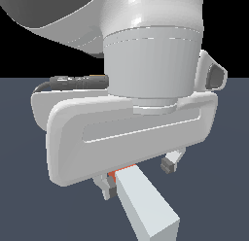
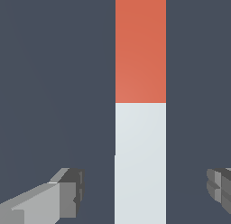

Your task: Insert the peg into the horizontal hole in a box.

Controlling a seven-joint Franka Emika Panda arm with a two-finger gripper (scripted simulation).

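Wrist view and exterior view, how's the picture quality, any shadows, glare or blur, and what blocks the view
Wrist view: sharp, flat even light, no glare or cast shadow; the peg lies apart from both open fingers. Exterior view: crisp too, soft shading on the white arm, which fills most of the frame and hides most of the peg's red end; black band above the floor.

Simulated scene; flat slate floor (image 1: 219, 186), black void behind.

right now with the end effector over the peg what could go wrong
1. In the wrist view the peg lies off-centre between the open fingers, so closing may push it sideways before it grips.
2. The end effector straddles the grey part, near the colour boundary; a hold far from the middle could tilt.
3. Neither view shows the box, so alignment is unchecked.
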